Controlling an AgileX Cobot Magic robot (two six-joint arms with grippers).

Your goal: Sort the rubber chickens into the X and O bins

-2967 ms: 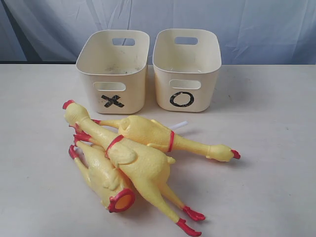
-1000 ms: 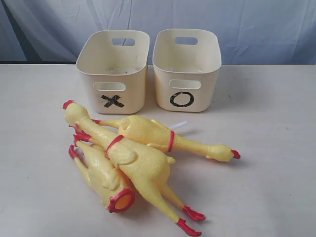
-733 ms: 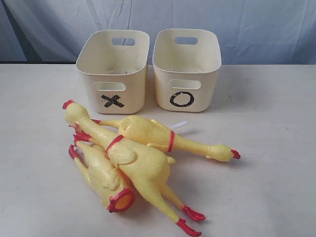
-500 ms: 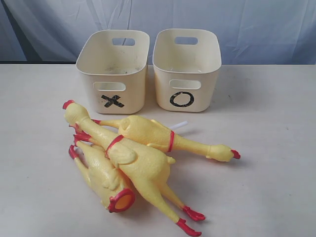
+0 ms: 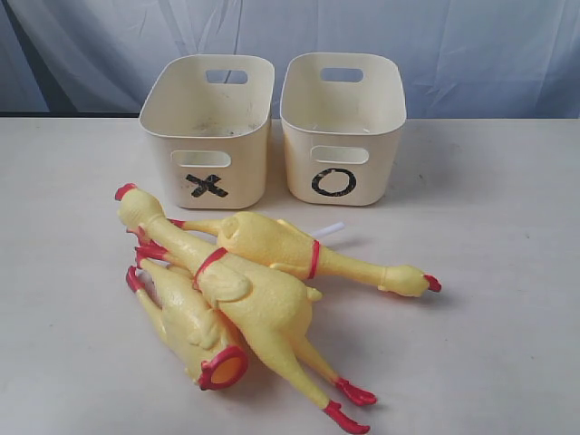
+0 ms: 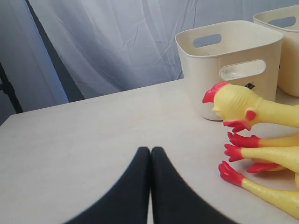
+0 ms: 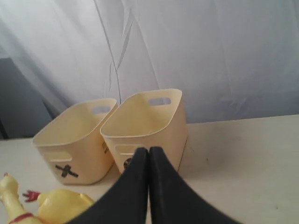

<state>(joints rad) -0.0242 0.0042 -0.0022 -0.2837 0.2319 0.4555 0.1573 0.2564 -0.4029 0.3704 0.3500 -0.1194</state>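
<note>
Pale table bears the X bin, O bin and piled rubber chickens

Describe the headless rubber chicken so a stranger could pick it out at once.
Find the cream bin marked X, left of the O bin. In front of it, nearest the camera on the left, the headless chicken lies partly under a whole chicken. Only it ends in an open, red-rimmed hole where a head would be.
</note>
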